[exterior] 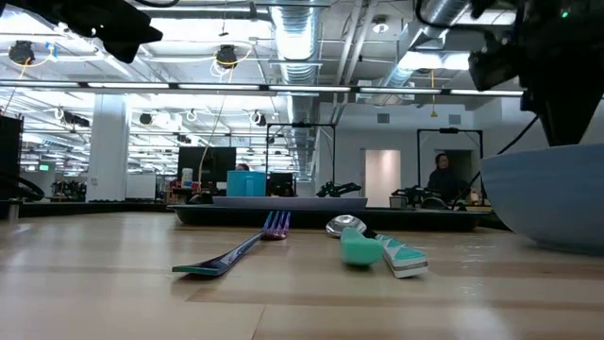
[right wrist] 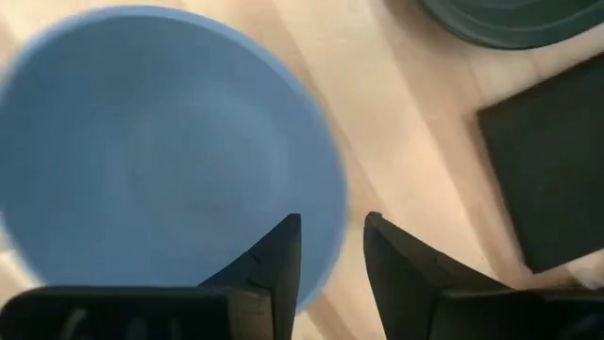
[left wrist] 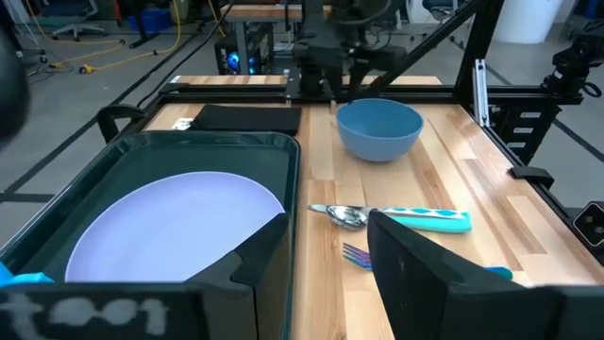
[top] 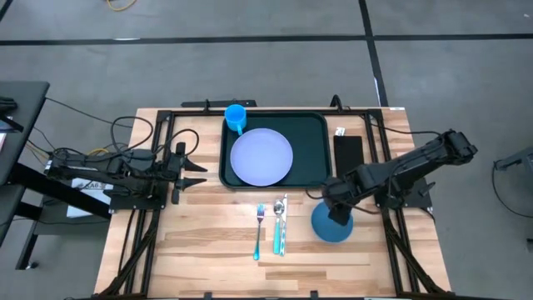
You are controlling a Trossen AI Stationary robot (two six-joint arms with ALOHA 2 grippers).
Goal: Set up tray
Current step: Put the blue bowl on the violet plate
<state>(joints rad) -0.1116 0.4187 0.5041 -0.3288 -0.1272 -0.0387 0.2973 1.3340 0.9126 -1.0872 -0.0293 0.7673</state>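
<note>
Blue bowl (top: 332,225) — right gripper (top: 337,215) parted over rim.

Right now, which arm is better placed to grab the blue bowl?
The right. Its end effector is open directly over the blue bowl's rim, while the left end effector waits across the tray at the table's left.

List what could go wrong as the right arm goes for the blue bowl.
1. The right pincer straddles the blue bowl at its rim only; such a thin hold could slip or tip it.
2. The spoon and fork lie close beside it and could get knocked.
3. The plate fills much of the tray, leaving little room.
</note>
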